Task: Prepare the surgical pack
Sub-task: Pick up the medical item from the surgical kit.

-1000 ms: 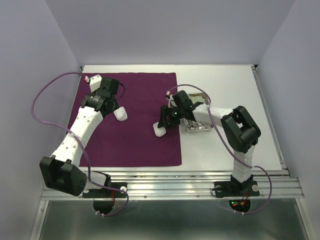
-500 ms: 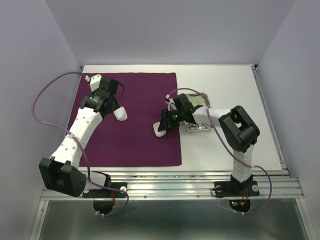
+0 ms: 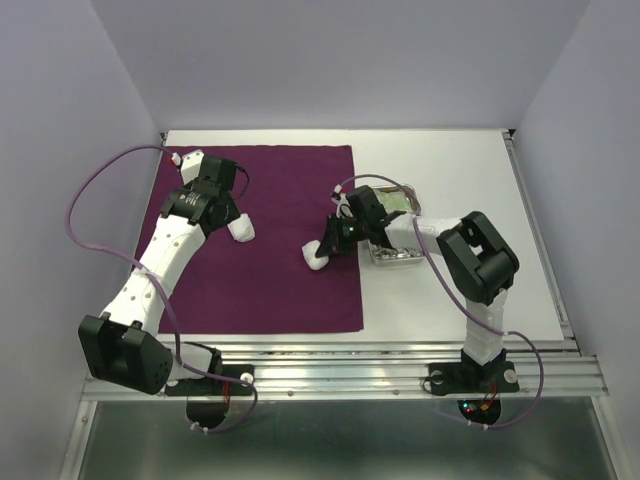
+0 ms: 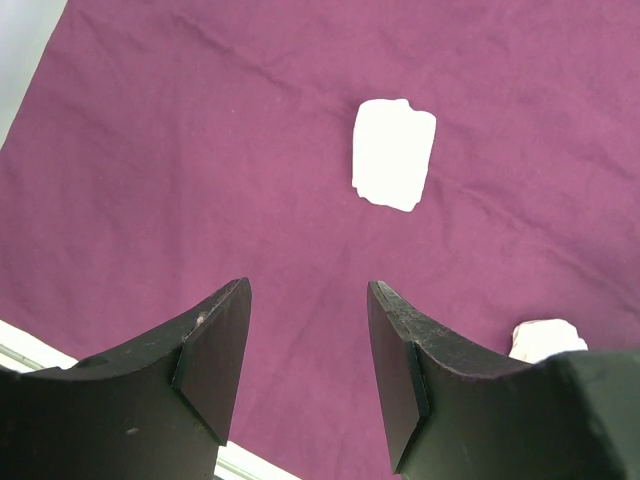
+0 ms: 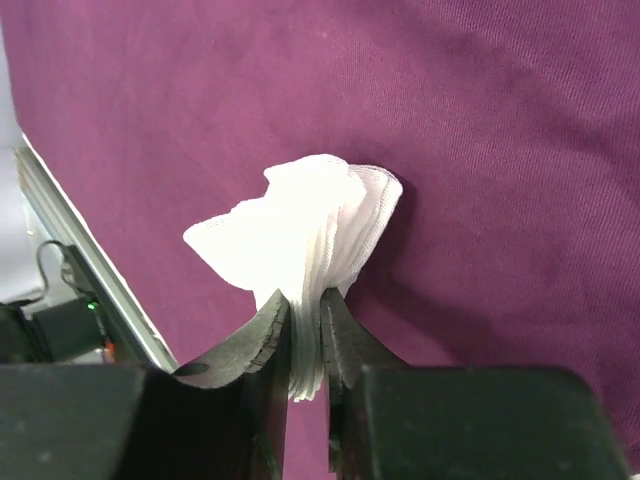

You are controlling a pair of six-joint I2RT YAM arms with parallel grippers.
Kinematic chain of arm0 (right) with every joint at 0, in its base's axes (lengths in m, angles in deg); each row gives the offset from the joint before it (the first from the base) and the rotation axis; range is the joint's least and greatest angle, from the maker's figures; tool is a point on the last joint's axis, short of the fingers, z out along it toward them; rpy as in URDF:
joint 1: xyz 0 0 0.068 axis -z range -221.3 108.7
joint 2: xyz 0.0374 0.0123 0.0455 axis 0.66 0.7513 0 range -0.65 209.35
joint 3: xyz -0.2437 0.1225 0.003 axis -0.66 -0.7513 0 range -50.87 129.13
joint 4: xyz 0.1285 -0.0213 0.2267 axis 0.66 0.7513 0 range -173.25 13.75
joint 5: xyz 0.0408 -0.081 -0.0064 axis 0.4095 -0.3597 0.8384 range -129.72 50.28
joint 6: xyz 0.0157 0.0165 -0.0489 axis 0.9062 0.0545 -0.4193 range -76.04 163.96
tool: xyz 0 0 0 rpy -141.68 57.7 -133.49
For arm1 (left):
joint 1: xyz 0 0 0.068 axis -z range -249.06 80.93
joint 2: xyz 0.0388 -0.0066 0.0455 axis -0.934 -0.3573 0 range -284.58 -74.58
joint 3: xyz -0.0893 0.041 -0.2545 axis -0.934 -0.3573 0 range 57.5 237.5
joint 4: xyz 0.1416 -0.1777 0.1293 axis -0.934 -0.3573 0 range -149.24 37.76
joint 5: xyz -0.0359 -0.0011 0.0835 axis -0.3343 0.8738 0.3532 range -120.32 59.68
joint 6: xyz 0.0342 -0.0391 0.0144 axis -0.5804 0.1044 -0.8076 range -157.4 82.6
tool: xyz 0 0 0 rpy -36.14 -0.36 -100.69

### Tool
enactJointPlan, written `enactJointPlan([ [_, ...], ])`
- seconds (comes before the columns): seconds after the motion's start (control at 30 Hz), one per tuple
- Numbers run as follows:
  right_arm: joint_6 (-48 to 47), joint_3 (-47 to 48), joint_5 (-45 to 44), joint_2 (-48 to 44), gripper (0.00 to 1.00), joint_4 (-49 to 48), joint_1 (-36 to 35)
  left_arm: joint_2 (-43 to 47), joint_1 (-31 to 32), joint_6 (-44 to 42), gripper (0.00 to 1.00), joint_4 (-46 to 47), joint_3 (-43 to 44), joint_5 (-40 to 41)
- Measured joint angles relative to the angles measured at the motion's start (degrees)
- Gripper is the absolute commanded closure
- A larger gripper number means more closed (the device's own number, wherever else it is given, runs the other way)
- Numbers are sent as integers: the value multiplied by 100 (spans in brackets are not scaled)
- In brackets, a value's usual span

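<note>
Right fingers (image 5: 272,335) are clamped on one edge of a folded white gauze pad (image 5: 305,225), just over the large deep-purple cloth drape (image 3: 270,290). In the top view that's at the drape's right side, mid-frame. Can't tell if the pad's free end touches the cloth. Left fingers (image 4: 215,350) are apart and hold nothing, hovering over the drape's upper left. A second flat white gauze rectangle (image 4: 394,153) lies on the cloth ahead of them. Small shiny rectangular steel tray (image 3: 400,258) sits on the white bench (image 3: 470,170) just right of the drape, partly hidden behind the right arm; contents too small to call. My read: the step is picking this pad up off the drape, likely for the steel tray, early in the pack build, nothing folded yet. Doing it well: the grip is edge-only and the plies fan out beyond the pinch, so move slow with no wrist flicks, or layers peel out. Carry it clear of the cloth, since dragging will ruck the drape. Set it down low and flat, let it rest before opening, then back straight out so no ply follows a finger. Place the pad in the steel tray. Left arm should hold off; the two arms look near enough to clash if both head for centre.
</note>
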Motion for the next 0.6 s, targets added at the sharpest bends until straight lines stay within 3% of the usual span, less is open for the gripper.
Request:
enactJointPlan([
  [0.23,264,-2,-96,-164,98,-94,0,0,0,-2,40,20,-2,-57],
  [0.6,199,17,-393,-1110,99,160,402,0,0,-28,40,37,-109,-50],
])
